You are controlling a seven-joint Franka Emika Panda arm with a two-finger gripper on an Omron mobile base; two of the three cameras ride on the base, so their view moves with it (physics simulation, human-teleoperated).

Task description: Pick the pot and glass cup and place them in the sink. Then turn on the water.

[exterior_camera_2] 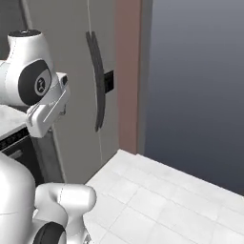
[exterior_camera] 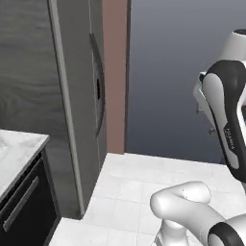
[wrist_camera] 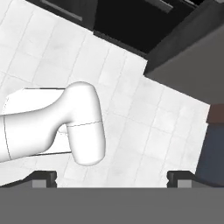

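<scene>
Hand view: pincer [wrist_camera: 112, 179] fingertips wide apart, gripping nothing, above white floor tiles [wrist_camera: 144, 127].

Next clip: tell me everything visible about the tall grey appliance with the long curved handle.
The refrigerator is a tall grey unit with a brushed, metal-like finish, standing upright on the white tiled floor. Its door is shut, and a long, dark, slightly bowed vertical handle runs down its front, with a small dark block beside the handle. It stands between a white marble counter over dark cabinets and a brownish-pink wall strip. Nothing visibly grips or touches the handle.
</scene>
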